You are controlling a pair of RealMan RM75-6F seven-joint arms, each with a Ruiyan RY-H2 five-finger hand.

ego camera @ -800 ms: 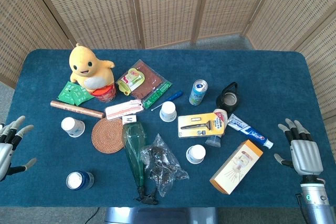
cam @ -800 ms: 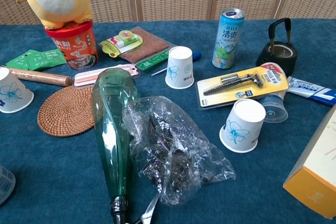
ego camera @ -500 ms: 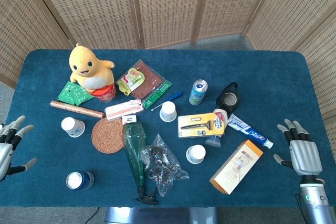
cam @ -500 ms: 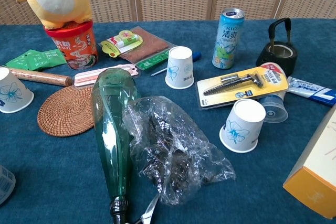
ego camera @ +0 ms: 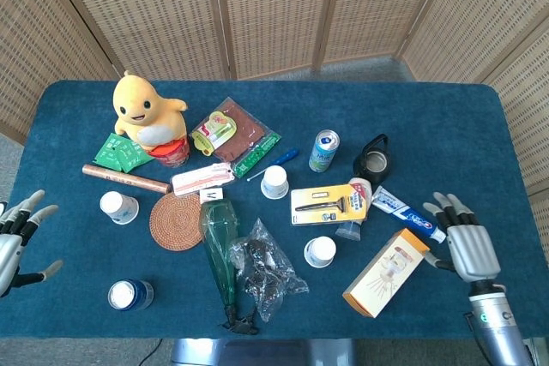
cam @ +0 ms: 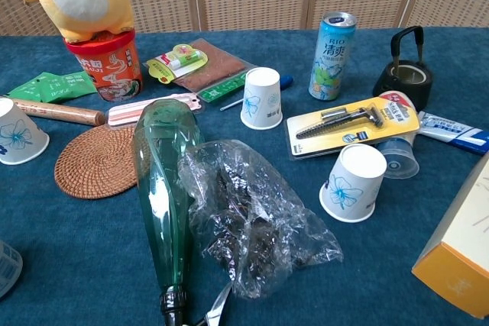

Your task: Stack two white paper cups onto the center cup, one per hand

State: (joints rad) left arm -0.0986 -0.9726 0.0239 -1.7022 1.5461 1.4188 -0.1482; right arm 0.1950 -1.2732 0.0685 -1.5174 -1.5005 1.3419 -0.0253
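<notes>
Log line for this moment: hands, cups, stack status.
left robot hand: open, table edge | right robot hand: open, beside orange box | center cup, left cup, right cup: apart | stack: not started

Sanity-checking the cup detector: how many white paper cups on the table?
3, all upside down: left cup beside the woven coaster, center cup near the screwdriver, right cup below the razor pack. None looks hidden.
</notes>
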